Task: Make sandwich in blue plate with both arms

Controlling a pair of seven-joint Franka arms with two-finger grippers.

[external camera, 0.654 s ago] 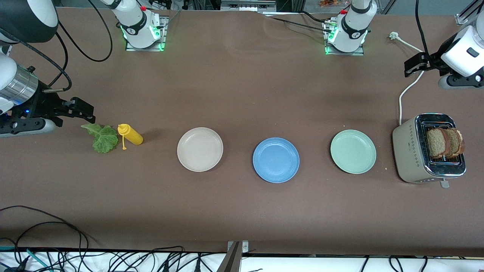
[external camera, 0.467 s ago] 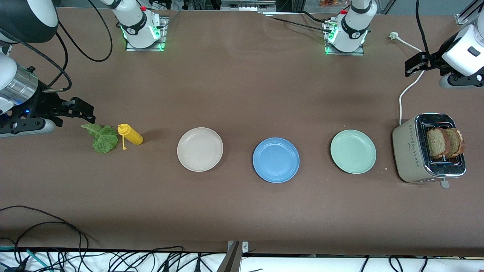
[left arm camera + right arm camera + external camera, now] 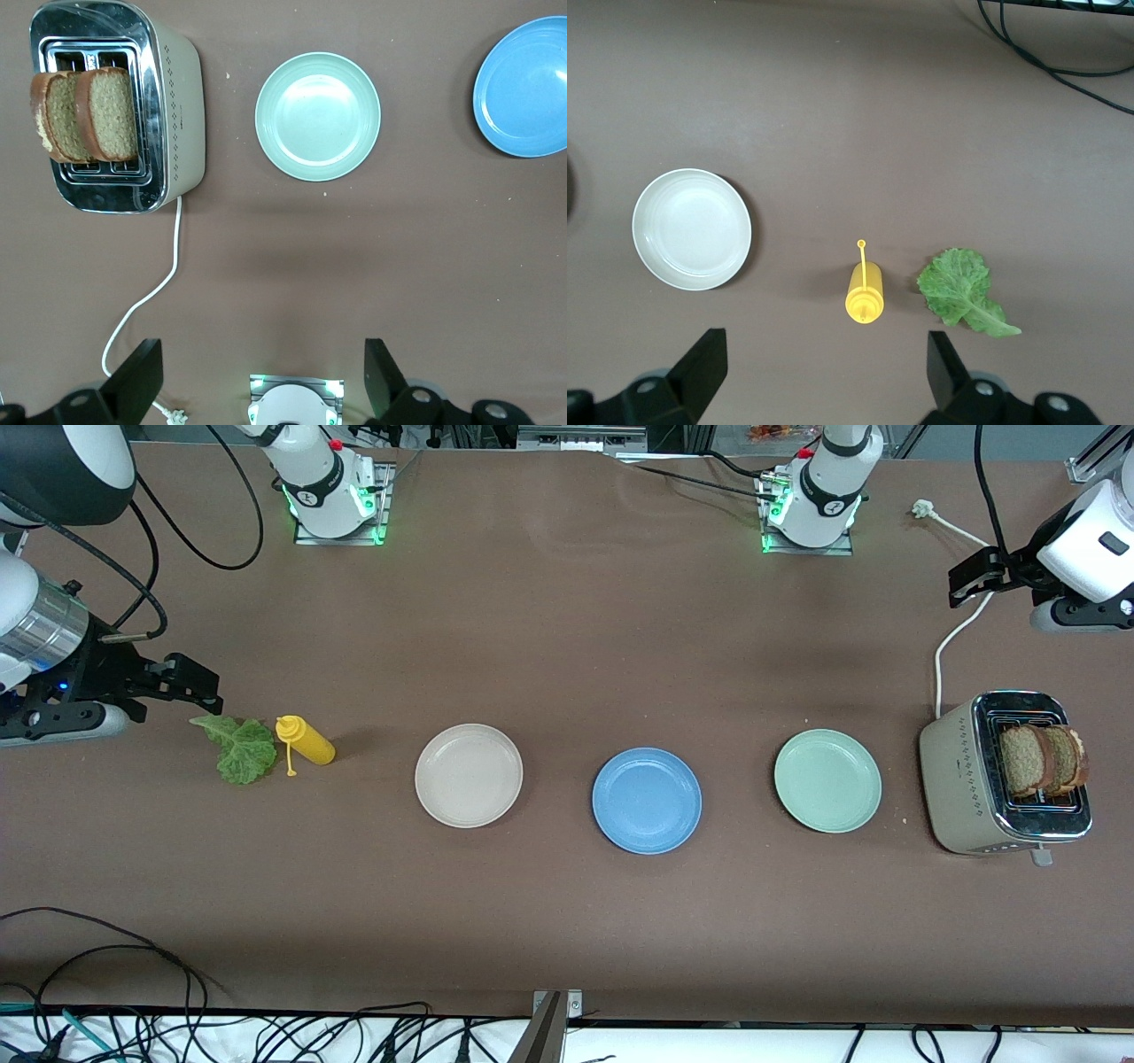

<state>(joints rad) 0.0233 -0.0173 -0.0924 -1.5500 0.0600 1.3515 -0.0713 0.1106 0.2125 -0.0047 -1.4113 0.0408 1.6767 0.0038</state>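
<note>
1. Right tool (image 3: 190,682): spread wide, nothing between its fingers, hanging over the right arm's end of the surface (image 3: 567,629), high above the lettuce.
2. Lettuce (image 3: 237,749): flat on the surface, just beside the yellow bottle (image 3: 306,741), which stands upright.
3. White plate (image 3: 469,775): bare, between bottle and blue plate.
4. Blue plate (image 3: 647,800): mid-surface, bare, slightly nearer the front camera than its two neighbours.
5. Green plate (image 3: 827,780): bare, between blue plate and toaster.
6. Toaster (image 3: 966,784): at the left arm's end, with two bread slices (image 3: 1041,759) standing upright in its slots, side by side.
7. Left tool (image 3: 970,576): spread wide and holding nothing, up over the surface by the white cord (image 3: 952,638), well apart from the bread.
</note>
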